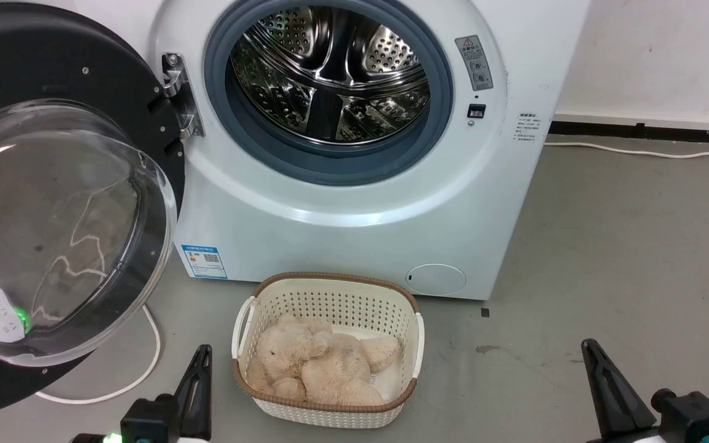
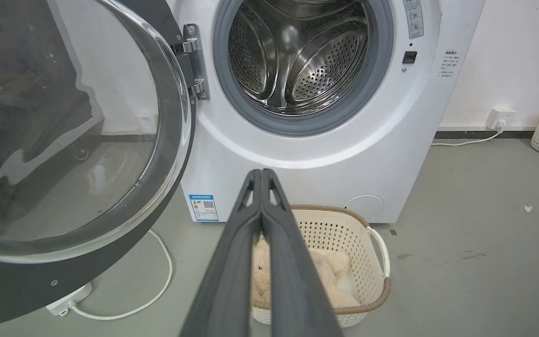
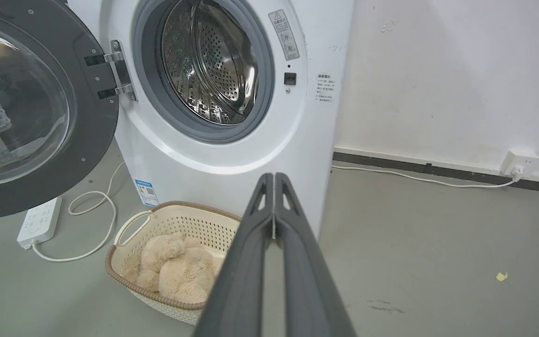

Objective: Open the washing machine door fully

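Black and glossy, glass bowl bulging outward: washing machine door (image 1: 53, 209), swung out to the left of the washing machine (image 1: 354, 221) on its hinge (image 1: 182, 92), drum (image 1: 330, 74) wholly uncovered. Looks close to full travel; only a small last push left, if any.

Left gripper (image 2: 261, 175) clenched on nothing, low near the door's lower rim. Right gripper (image 3: 274, 178) likewise pinched together and empty, well apart over bare floor (image 1: 607, 234).

To finish: set the closed left fingertips against the inner rim at its free edge, far from the hinge. Ease outward slowly and stop at resistance.

Mind the basket (image 1: 330, 286) with plush toy (image 1: 317, 363) just before the machine's front edge. Mind too the power strip (image 3: 40, 222) and white cable (image 1: 154, 344) beneath the door. Open floor to the right.
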You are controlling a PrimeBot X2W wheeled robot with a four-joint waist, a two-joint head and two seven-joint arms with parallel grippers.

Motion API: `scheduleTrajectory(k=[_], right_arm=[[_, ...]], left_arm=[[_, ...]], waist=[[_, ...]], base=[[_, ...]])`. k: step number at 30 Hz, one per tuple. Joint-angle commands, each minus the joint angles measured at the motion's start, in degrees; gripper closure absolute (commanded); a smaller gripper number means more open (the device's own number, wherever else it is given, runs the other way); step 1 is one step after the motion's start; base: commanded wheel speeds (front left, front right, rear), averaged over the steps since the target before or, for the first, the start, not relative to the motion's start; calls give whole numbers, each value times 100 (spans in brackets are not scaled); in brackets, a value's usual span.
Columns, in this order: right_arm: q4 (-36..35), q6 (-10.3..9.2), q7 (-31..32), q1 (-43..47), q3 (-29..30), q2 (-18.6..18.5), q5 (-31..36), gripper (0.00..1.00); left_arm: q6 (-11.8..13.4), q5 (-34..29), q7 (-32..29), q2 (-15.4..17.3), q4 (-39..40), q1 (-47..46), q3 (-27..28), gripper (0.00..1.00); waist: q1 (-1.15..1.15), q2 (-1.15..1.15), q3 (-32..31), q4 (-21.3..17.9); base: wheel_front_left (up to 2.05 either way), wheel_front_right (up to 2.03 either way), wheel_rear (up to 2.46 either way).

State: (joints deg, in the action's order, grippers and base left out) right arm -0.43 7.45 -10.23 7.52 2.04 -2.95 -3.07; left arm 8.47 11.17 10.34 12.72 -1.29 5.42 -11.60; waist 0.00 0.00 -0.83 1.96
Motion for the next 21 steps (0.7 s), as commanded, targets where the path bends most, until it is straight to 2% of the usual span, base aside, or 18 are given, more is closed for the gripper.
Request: scheduleTrajectory(k=[1,21], right_arm=[[10,1,19,-128,-10,2,41,100],[17,1,234,-262,-52,3,98,100]], left_arm=[[-30,-48,-34,-51,21,-116,54,100],[-204,-277,-248,-250,44,-207,290,100]], waist=[[0,0,1,-2],[0,0,19,-43]], base=[[0,0,0],[0,0,0]])
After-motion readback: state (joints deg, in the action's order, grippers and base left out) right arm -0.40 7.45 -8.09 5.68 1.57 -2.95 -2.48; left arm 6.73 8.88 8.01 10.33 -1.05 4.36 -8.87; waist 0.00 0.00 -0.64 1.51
